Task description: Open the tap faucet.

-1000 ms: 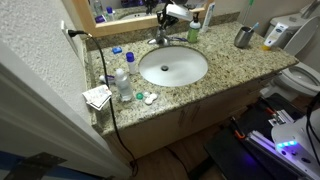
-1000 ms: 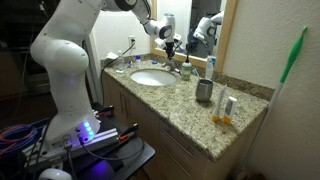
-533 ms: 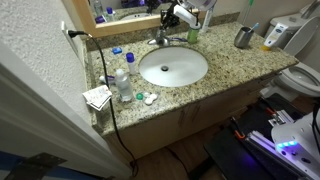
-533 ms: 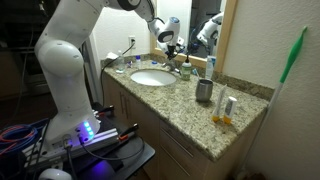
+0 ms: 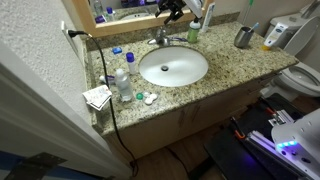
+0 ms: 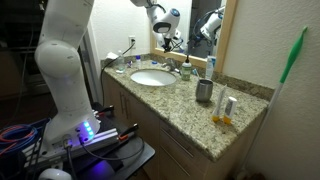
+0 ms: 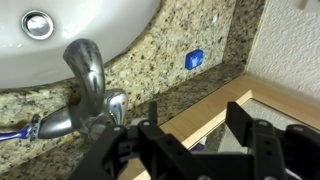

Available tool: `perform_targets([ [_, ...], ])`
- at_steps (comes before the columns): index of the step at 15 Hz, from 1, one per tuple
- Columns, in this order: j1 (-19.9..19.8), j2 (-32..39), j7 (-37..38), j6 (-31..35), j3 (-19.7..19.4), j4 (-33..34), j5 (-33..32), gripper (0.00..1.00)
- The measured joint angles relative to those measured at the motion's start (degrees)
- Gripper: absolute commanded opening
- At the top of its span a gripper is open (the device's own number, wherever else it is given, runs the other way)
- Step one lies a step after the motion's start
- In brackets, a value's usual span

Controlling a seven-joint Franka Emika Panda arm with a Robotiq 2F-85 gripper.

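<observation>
Wrist view, gripper [image 7: 195, 130] spread apart, nothing gripped, held clear of the tap faucet [image 7: 86, 66], white basin [image 7: 100, 20] behind the faucet.

Behind basin [image 5: 176, 70], tap faucet [image 5: 160, 38]

basin [image 5: 173, 66]: white, oval | counter [image 5: 226, 66]: speckled granite | grey cup [image 5: 243, 37]: on counter

light: even, bright indoor
glare: tap faucet [image 7: 86, 66], wrist view
blur: gripper [image 7: 195, 118] soft, dark
ext views: low-res
</observation>
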Motion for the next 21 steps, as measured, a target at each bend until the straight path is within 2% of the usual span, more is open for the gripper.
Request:
perform_targets([
  [2, 2.17, -2.70, 2.10, -1.77, -2.36, -1.59, -1.12, 1.00],
  [3, 4.26, -3.60, 4.87, -1.32, -4.65, -2.37, -3.65, 1.00],
  [7, 12.15, -3.71, 20.27, -0.86, -12.85, -3.26, -19.32, 1.00],
  [10, 15.34, -1.74, 27.96, -1.46, -15.73, -2.19, -26.96, 1.00],
  [13, 17.43, 1.43, 33.54, -2.24, -18.00, 0.67, -31.78, 1.00],
  [14, 17.89, 2.71, 34.87, -2.64, -18.63, 2.02, -32.88, 0.96],
  [15, 18.28, 4.03, 35.99, -3.10, -19.21, 3.50, -33.73, 0.72],
  [17, 18.80, 6.57, 37.40, -3.69, -20.00, 6.49, -34.78, 0.70],
  [21, 19.57, 10.14, 38.12, -4.48, -20.80, 11.49, -35.39, 0.42],
])
